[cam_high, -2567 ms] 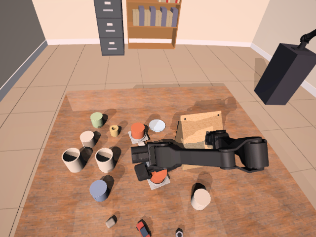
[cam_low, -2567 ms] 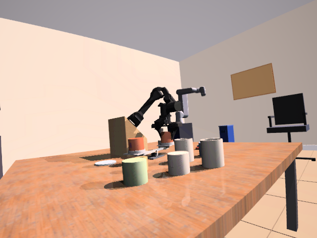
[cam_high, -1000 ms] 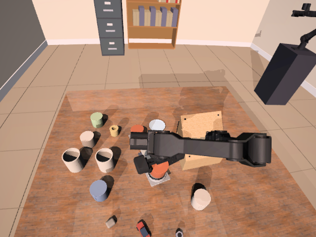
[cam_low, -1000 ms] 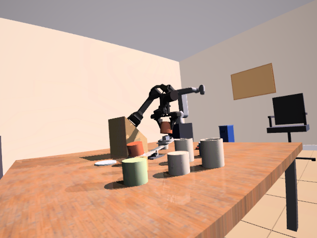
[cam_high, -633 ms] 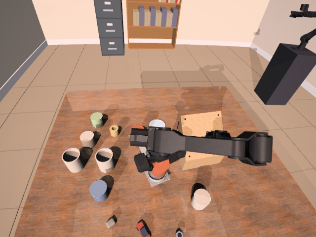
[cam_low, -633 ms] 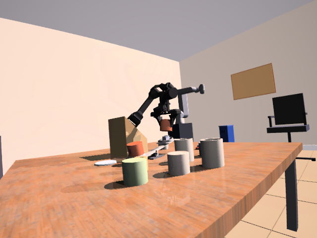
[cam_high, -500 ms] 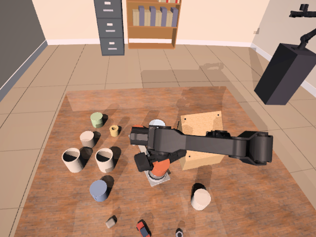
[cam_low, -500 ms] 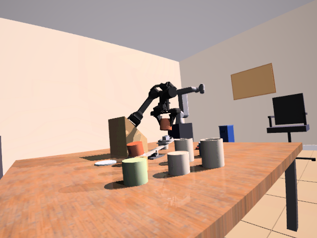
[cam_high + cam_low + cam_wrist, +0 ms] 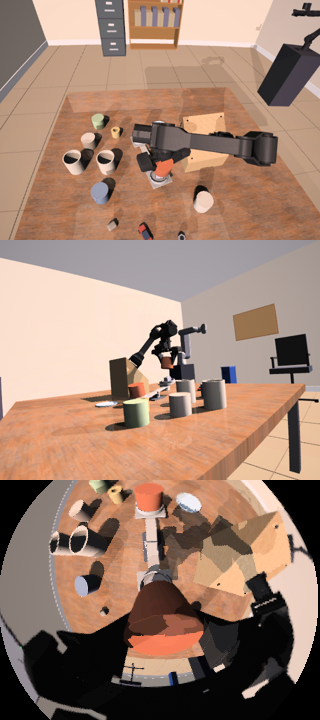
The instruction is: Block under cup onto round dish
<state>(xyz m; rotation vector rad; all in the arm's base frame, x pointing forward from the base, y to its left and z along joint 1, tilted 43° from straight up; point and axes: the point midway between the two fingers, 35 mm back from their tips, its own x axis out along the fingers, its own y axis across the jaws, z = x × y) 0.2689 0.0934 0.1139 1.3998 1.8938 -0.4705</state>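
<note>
My gripper [image 9: 166,361] is shut on one orange cup [image 9: 164,167] [image 9: 167,362] [image 9: 165,642] and holds it above the raised end of the balance [image 9: 160,389] [image 9: 151,527]. A small pale grey block [image 9: 167,378] sits on that raised pan, below the held cup. The other orange cup [image 9: 136,390] [image 9: 149,497] stands on the lowered far pan, tilted with it; the arm hides it in the top view. The round pale dish [image 9: 106,404] [image 9: 189,503] lies on the table beside the far pan, with no cup above it; the arm mostly hides it in the top view.
A wooden box [image 9: 205,124] [image 9: 118,376] [image 9: 240,555] stands right of the balance. Left are two hollow beige cups [image 9: 74,165] [image 9: 107,165], and green [image 9: 98,121], yellow [image 9: 115,133], pinkish [image 9: 88,141] and blue [image 9: 100,193] cylinders. A white cylinder [image 9: 203,202] and toy car [image 9: 145,233] are nearer the front.
</note>
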